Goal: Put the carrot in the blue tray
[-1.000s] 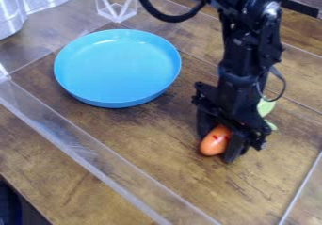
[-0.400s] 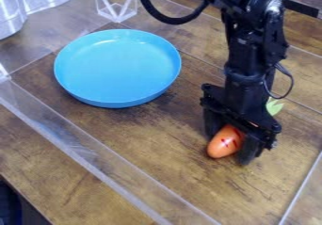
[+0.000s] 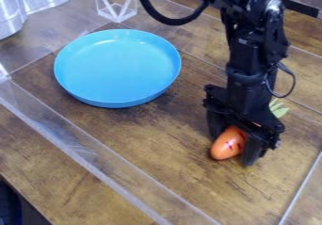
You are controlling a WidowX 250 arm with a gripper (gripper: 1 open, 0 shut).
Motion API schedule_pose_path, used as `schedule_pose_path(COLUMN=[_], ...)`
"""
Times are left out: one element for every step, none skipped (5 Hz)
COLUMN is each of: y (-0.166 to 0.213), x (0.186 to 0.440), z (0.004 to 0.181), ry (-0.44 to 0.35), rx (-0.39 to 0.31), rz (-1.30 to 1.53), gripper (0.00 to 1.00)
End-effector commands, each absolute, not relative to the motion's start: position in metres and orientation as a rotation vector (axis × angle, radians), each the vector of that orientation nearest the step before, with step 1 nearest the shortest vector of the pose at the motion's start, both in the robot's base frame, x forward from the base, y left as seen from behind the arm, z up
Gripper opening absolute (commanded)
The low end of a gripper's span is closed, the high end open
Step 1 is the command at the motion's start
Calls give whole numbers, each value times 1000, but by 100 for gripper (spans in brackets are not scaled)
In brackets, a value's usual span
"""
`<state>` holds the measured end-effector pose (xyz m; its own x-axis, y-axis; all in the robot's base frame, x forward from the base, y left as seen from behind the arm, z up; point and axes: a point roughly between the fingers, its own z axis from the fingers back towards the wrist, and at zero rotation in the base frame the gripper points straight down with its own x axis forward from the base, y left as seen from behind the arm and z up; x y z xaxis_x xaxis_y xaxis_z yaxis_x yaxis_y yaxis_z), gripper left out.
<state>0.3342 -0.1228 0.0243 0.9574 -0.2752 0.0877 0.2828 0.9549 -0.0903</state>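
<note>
Lower right of frame: gripper [image 3: 239, 142] pointing down over the carrot [image 3: 227, 145], whether clamped or apart unclear; blue tray [image 3: 117, 67] upper left.

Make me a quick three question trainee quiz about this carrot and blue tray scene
1. True or false: the carrot lies inside the blue tray.
2. In the camera view, the end effector stands where relative to the tray? A) left B) right and nearer the bottom C) directly over it
3. Fill in: the tray's contents are ____.

Key: 1 false, the carrot is on the wooden table; 2 B; 3 nothing, it is empty.
</note>
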Motion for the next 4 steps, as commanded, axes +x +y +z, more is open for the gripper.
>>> schedule_pose_path(y=[-116,-115,-114,-111], x=[343,342,342,342], z=[38,42,43,59], ry=[-120,-124,-122,-128], rx=[-110,-110,-100,-80], rz=[-256,-247,-251,-244], gripper=[100,100,0,0])
